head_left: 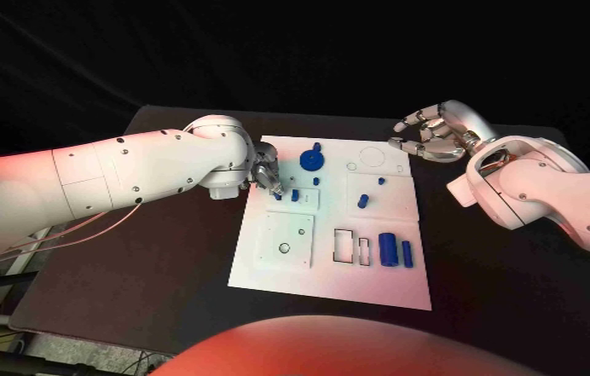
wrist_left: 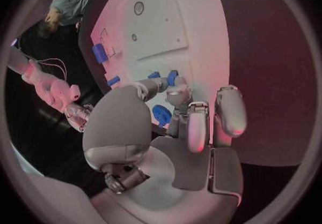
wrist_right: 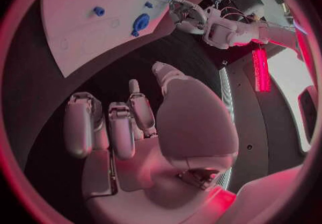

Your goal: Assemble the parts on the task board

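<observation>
The white task board [head_left: 330, 286] lies mid-table. On it are a blue gear-like part [head_left: 315, 161], two short blue pegs [head_left: 295, 194] near its left edge, further small pegs [head_left: 363, 199] and two blue cylinders [head_left: 387, 249]. My left hand [head_left: 266, 176] reaches over the board's left edge, thumb and forefinger tips right at the pegs [wrist_left: 172, 77]; one most likely sits between them. The gear [wrist_left: 161, 114] lies to the right of that hand [wrist_left: 181, 122]. My right hand [head_left: 430, 135] hovers over the table beyond the board's far right corner, fingers [wrist_right: 121, 127] loosely spread, holding nothing.
The board has a raised square plate with holes [head_left: 286, 238], rectangular slots [head_left: 344, 245] and a round recess [head_left: 369, 156]. Black table [head_left: 147, 291] surrounds the board. From the right wrist, the board [wrist_right: 74, 31], gear [wrist_right: 141, 21] and left hand [wrist_right: 188, 12] are seen.
</observation>
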`<state>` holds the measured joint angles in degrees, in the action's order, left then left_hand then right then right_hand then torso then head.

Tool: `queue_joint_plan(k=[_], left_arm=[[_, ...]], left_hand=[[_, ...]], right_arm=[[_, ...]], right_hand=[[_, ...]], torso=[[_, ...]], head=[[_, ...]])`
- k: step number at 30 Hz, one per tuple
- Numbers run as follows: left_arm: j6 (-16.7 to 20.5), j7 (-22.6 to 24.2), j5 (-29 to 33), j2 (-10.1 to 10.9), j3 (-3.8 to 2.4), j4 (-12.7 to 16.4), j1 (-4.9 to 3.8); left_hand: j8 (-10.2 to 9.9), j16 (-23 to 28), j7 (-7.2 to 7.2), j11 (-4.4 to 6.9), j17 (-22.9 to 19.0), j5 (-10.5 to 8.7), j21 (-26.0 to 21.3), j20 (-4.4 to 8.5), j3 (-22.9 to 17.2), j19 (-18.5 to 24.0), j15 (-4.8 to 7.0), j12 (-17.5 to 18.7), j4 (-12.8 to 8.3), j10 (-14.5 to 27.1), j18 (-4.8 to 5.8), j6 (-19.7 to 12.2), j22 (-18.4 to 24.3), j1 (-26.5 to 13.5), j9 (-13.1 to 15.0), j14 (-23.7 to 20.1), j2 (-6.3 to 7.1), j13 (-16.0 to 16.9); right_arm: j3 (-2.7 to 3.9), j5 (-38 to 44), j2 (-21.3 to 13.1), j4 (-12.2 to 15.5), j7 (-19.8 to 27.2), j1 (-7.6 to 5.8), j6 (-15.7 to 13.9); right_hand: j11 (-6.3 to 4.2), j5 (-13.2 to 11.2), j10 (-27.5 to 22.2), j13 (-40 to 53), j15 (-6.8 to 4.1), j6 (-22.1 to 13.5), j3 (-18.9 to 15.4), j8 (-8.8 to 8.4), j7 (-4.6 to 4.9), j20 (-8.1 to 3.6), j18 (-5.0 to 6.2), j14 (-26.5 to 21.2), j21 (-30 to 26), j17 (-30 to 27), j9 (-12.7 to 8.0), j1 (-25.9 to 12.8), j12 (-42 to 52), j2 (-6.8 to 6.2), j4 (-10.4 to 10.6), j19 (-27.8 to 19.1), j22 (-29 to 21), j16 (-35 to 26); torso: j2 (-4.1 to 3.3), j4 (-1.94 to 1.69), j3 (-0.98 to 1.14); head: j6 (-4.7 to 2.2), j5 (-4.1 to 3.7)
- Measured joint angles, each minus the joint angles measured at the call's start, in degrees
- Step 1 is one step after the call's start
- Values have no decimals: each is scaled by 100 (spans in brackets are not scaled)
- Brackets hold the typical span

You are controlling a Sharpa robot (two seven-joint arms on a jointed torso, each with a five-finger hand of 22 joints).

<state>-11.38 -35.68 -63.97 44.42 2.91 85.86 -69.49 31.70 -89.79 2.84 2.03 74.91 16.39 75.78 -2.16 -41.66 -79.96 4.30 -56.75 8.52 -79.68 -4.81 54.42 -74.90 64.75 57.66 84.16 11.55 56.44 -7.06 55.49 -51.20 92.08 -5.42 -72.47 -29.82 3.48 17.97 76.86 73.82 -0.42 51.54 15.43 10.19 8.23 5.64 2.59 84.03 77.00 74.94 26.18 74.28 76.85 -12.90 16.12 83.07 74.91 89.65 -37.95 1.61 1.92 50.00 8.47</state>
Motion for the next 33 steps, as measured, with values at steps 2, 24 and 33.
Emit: queue_joint_plan(k=[2,24,33], left_arm=[[0,-4,-1,2,0,2,1],[-84,-58,15,-23,12,-26,6],[-117,-88,34,-29,10,-42,4]], left_hand=[[0,0,0,0,0,13,0,0,0,0,0,0,0,0,0,0,0,0,-1,0,0,0],[22,0,0,3,0,63,0,0,0,0,0,0,0,-3,0,21,-4,-16,7,0,16,-12],[22,0,10,2,0,177,0,21,-17,-21,21,0,17,-42,90,50,-3,-77,23,-21,31,-31]], right_arm=[[0,0,0,0,0,1,0],[0,0,-1,-3,1,6,3],[0,0,-5,-2,1,7,4]], right_hand=[[0,0,0,0,0,0,0,0,0,0,0,0,0,0,0,0,0,0,0,0,0,0],[0,0,0,0,0,0,0,0,0,0,0,0,0,-1,-1,0,0,0,0,0,3,0],[0,0,0,0,0,0,0,0,0,0,0,0,0,-2,-2,0,0,0,0,0,3,0]], torso=[[-1,1,0],[-1,8,3],[-1,8,3]], head=[[0,2],[0,8],[0,-1]])
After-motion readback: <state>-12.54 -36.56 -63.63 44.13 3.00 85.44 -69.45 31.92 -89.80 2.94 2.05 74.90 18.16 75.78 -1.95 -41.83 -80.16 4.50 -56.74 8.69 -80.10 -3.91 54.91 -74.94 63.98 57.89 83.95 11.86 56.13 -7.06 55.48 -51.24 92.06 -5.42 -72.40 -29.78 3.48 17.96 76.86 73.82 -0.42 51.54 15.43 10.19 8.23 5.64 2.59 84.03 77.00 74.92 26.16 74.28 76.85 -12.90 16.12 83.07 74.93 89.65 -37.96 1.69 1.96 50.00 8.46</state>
